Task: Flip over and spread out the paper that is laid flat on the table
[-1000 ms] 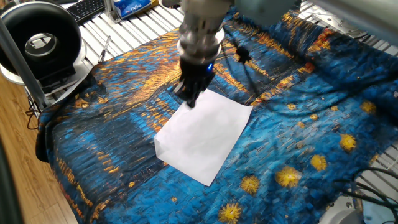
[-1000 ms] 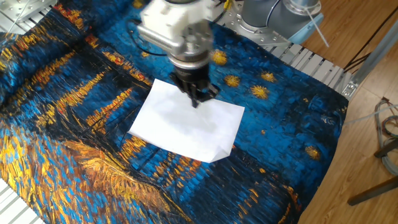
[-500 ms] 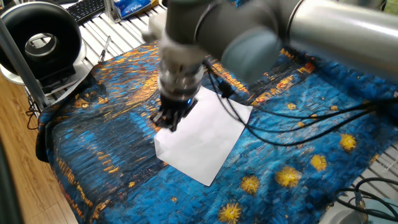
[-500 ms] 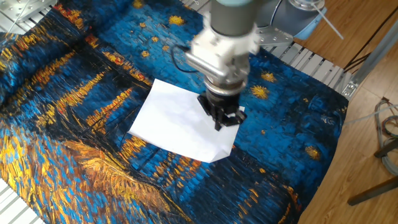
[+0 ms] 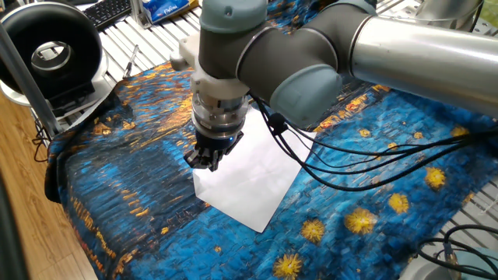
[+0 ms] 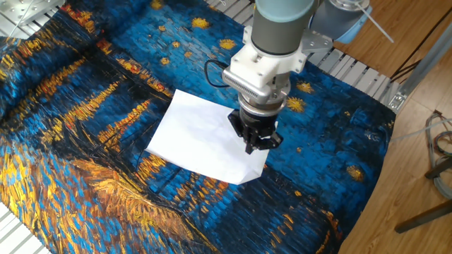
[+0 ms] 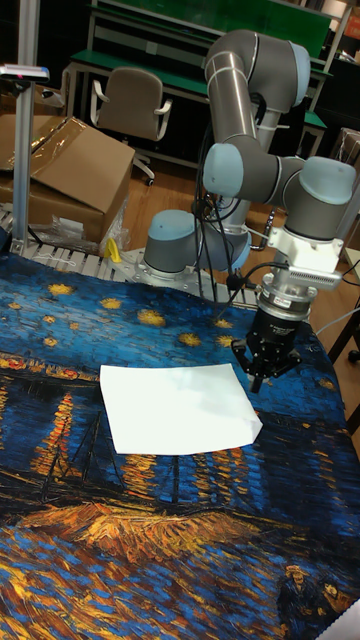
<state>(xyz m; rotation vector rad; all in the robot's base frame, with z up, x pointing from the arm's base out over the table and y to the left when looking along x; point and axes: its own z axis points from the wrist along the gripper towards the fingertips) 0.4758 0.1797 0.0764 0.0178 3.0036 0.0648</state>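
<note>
Table point(image 6: 85, 176), paper point(image 6: 198, 137), gripper point(image 6: 256, 144) at edge

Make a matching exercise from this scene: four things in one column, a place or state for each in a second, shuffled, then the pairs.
Things
1. thin white rectangular paper sheet
2. black three-finger gripper
3. round black fan with white rim
4. brown cardboard box

Places or states
A. by the slatted surface, beside the cloth
B. lying flat on the blue and orange painted cloth
C. behind the table, near an office chair
D. pointing down over the sheet's edge

Pairs: 1-B, 2-D, 3-A, 4-C
</note>
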